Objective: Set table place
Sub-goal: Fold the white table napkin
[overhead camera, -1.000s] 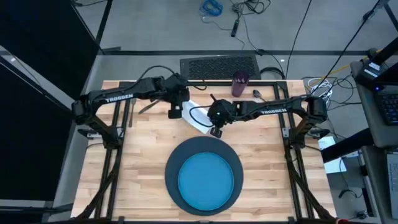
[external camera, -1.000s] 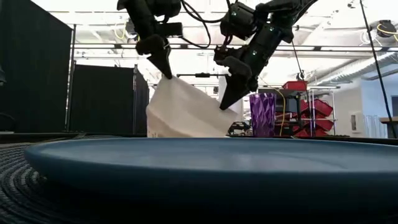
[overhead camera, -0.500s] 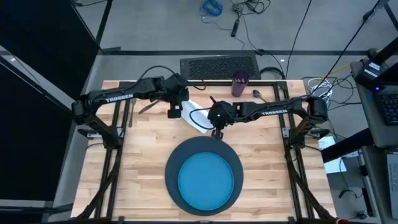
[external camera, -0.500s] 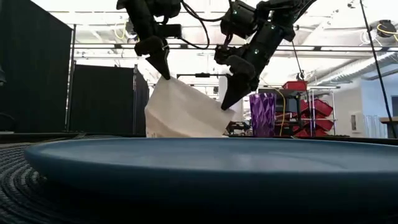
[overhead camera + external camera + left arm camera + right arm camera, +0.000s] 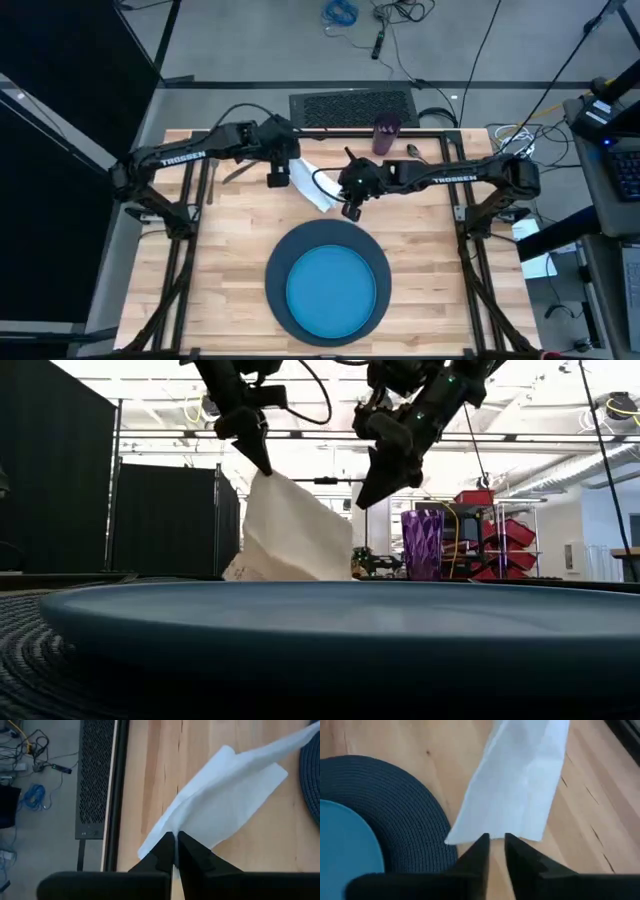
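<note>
The napkin (image 5: pixel 291 532) hangs above the table (image 5: pixel 230 260), on the far side of the placemat (image 5: pixel 281 258) and toward the left arm's side of it. One upper corner is pinched in the left gripper (image 5: pixel 262 463), whose fingers are closed on the cloth; the left wrist view shows the two dark fingertips (image 5: pixel 166 842) meeting on the napkin edge. In the low view the cloth drapes down from that corner, and its lower edge appears to reach the table, though the plate rim hides the contact.

The right gripper (image 5: pixel 366 495) hovers just beyond the placemat's far edge, near the napkin's other side. In the low view its tip stands clear of the cloth. In the right wrist view a narrow gap separates the fingers (image 5: pixel 478 847), with nothing between them; the napkin edge lies just past the tips.

The plate (image 5: pixel 331 287) sits centred on the placemat, which lies at the near middle of the table.

The cup (image 5: pixel 386 134) stands upright at the table's far edge, beyond the placemat and toward the right arm's side. A spoon (image 5: pixel 413 151) lies just beside the cup, on the right arm's side. A slim metal utensil (image 5: pixel 236 174), type unclear, lies far from the placemat under the left arm.
</note>
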Motion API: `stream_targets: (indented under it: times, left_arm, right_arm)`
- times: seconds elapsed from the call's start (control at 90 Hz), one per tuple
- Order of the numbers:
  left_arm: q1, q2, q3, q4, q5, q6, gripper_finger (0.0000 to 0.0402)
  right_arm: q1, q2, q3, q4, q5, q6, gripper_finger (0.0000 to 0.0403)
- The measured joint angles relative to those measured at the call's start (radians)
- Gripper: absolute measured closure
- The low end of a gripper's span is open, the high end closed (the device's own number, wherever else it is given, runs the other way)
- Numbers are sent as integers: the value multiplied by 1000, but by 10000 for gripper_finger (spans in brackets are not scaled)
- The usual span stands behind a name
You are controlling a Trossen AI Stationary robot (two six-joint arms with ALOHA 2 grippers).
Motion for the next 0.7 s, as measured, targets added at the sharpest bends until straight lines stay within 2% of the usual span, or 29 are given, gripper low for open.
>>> stream_targets:
  times: [0.167,0.333,0.467,0.7]
  left_arm:
    - [0,1,0,-2,0,0,402]
    - [0,1,0,1,1,0,401]
    - [0,1,0,1,2,0,402]
    - [0,1,0,2,5,0,401]
  right_arm:
    - [-3,2,0,14,-7,49,223]
    - [-2,15,2,101,-118,71,159]
    - [4,52,2,110,-136,76,141]
    - [20,107,1,157,-135,75,143]
